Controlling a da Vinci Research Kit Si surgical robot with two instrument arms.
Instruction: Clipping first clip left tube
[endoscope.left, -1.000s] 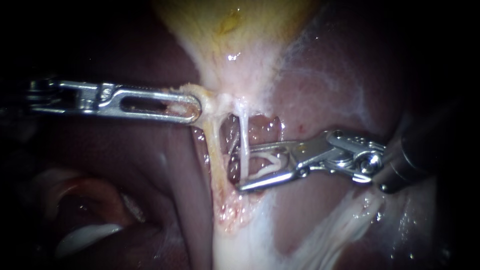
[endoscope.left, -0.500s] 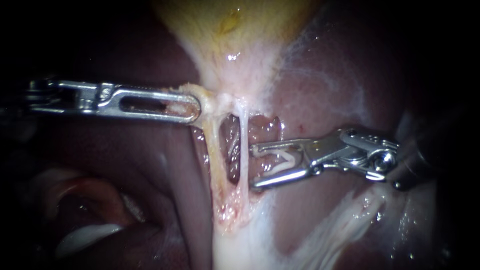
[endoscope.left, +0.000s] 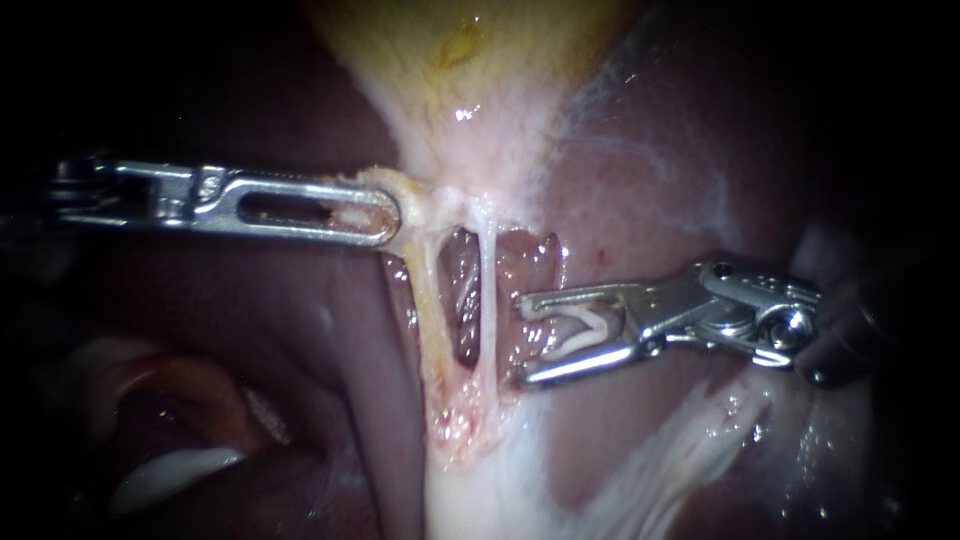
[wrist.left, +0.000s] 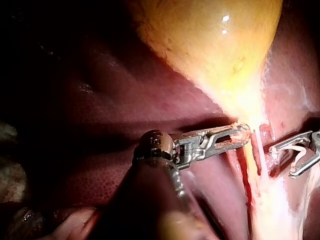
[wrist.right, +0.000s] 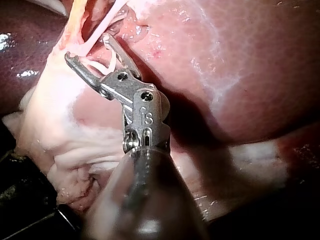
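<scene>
— Yellowish-tan and cord-like, the left tube (endoscope.left: 424, 300): where does it lie?
— Mid-field. It runs down from the neck of the glossy yellow gallbladder (endoscope.left: 470, 60) to a broad pale tissue band (endoscope.left: 480, 480). Dark red liver (endoscope.left: 660, 180) lies on both sides.
— What borders its right edge?
— A narrow dark slot, then a thin white tube (endoscope.left: 488, 290). The two stand apart until they meet the band.
— And the instruments?
— The silver, slotted left instrument (endoscope.left: 392, 215) is pinched on a pale tissue flap (endoscope.left: 378, 179) at the tube's upper end. The silver right instrument (endoscope.left: 523, 341) sits just right of the thin tube, clear of it. Its jaws are spread, with a bent white clip (endoscope.left: 585, 325) seated against both. Bare liver surface lies open above it.
</scene>
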